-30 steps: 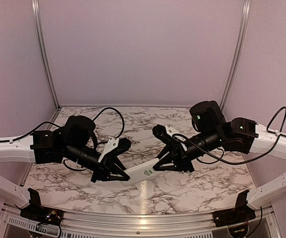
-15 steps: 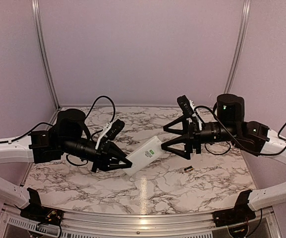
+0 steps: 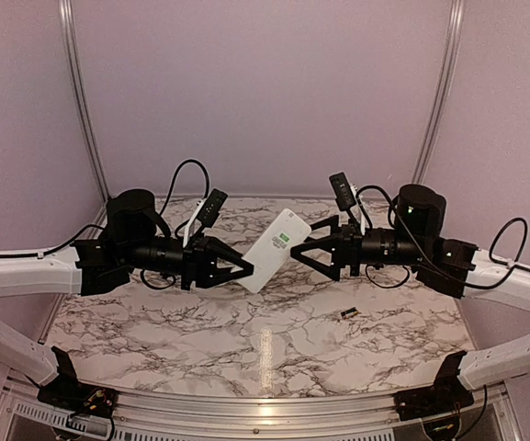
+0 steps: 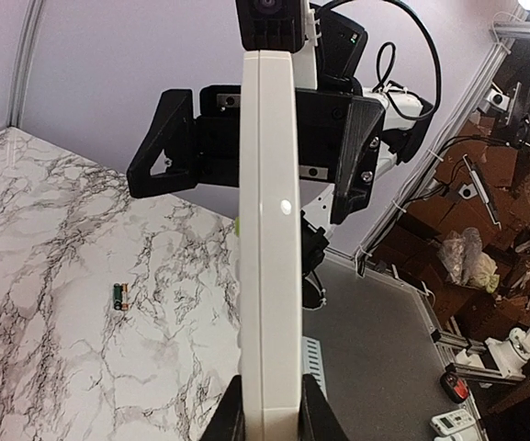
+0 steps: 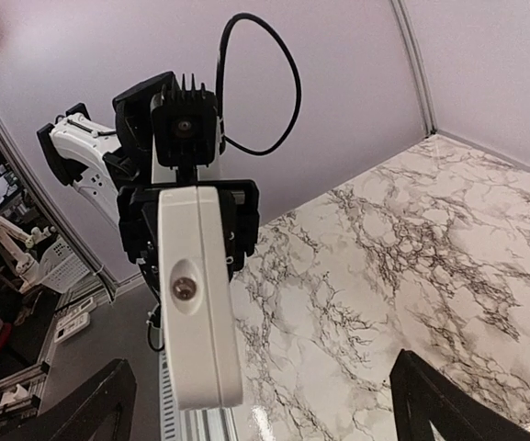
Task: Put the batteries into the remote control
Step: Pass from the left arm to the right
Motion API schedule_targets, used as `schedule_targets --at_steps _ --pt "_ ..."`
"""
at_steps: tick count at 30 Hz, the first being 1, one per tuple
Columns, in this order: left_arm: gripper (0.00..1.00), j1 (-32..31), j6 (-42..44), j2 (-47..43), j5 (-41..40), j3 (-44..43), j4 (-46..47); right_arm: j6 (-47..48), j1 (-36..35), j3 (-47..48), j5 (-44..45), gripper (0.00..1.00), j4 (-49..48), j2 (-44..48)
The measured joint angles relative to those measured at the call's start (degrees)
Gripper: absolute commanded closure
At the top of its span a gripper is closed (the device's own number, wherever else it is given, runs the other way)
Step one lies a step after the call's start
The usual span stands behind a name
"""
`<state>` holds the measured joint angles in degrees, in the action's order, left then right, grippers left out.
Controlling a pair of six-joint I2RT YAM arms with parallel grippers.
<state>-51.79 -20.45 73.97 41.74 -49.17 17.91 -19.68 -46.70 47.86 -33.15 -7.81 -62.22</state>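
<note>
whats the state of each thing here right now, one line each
remote control: lifted off the table, tilted, held at its lower end
left pincer: shut on the remote control
right pincer: open, facing the remote control's upper end, not gripping
batteries: lying loose on the table

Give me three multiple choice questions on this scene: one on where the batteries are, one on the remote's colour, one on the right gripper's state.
1. Where do the batteries lie?
A) inside the remote
B) on the marble table, right side
C) in the left gripper

2. What colour is the remote control?
A) black
B) white
C) red

3. How is the right gripper?
A) open, holding nothing
B) shut on the remote
C) shut on a battery

Answers: B, they sit on the bare marble; B, its casing is white; A, its fingers are spread wide, and only the left gripper holds the remote.
</note>
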Motion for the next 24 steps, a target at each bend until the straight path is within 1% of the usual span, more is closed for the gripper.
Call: schedule_targets --at_steps 4,8,10,14,17,18,19,20,21,24 --pt "1.0 0.0 -2.5 1.7 0.6 0.0 4.1 -4.0 0.0 -0.1 -1.2 0.21 -4.7 -3.0" --pt "1.0 0.0 -4.3 3.5 1.4 0.0 7.6 -7.5 0.1 -0.1 -2.8 0.28 -8.9 -5.7" --pt "1.0 0.0 -5.1 4.6 1.8 0.0 8.6 -8.9 0.1 -0.1 -3.5 0.34 -10.6 -6.8" --pt "1.0 0.0 -6.3 6.4 1.9 0.0 9.7 -11.1 0.1 -0.2 -4.1 0.5 -13.7 -7.6" --pt "1.0 0.0 -6.6 7.1 1.7 0.0 10.3 -12.2 0.1 -0.2 -4.3 0.65 -15.5 -8.0" --pt "1.0 0.0 -6.6 7.3 1.7 0.0 10.3 -12.4 0.1 -0.2 -4.5 0.67 -16.0 -8.1" --pt "1.0 0.0 -6.6 7.5 1.6 0.0 10.3 -12.3 0.1 -0.3 -4.5 0.72 -16.3 -8.2" --pt "1.0 0.1 -6.6 7.7 1.5 0.0 10.3 -12.9 0.1 -0.3 -4.9 0.75 -16.7 -8.4" --pt "1.0 0.2 -6.6 7.9 1.3 0.0 10.3 -13.4 0.1 -0.4 -5.2 0.8 -17.1 -8.7" --pt "1.0 0.6 -6.6 8.5 1.9 0.0 10.5 -14.1 0.2 -0.7 -5.7 0.91 -17.8 -9.6"
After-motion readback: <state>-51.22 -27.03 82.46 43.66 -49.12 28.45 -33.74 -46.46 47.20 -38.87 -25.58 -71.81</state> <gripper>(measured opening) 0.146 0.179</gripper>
